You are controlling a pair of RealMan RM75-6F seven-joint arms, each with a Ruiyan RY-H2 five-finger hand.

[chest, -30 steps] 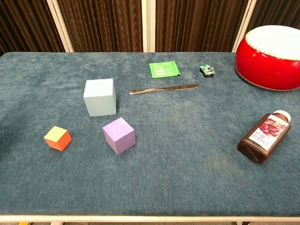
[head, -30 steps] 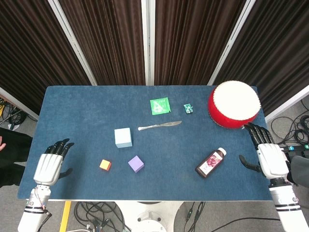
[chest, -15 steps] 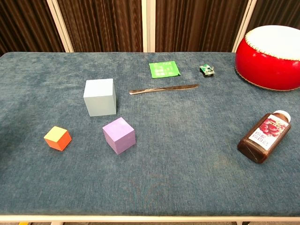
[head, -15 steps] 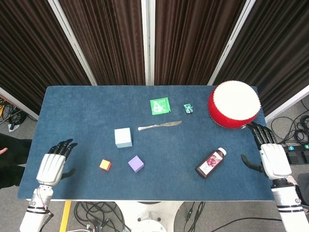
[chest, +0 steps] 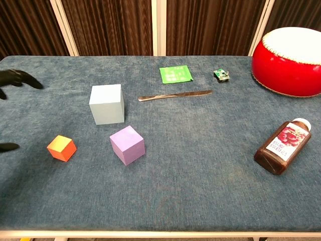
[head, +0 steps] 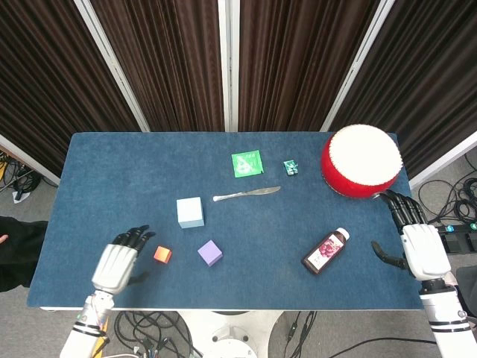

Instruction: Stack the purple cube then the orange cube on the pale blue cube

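The pale blue cube [head: 190, 212] [chest: 107, 104] stands left of the table's middle. In front of it and slightly right lies the purple cube [head: 210, 253] [chest: 127, 144]. The small orange cube [head: 162, 254] [chest: 61, 147] rests further left. My left hand [head: 119, 262] hovers open just left of the orange cube, fingers spread, apart from it; only its dark fingertips [chest: 17, 77] show at the chest view's left edge. My right hand [head: 417, 242] hangs open at the table's right edge, holding nothing.
A red drum [head: 361, 161] stands at the back right. A dark sauce bottle [head: 325, 251] lies on its side near the right hand. A butter knife [head: 247, 194], a green packet [head: 247, 163] and a small circuit board [head: 291, 167] lie behind the cubes.
My left hand has moved rightward over the table, from the left edge to just beside the orange cube. The right hand has barely shifted. The cubes have not moved.
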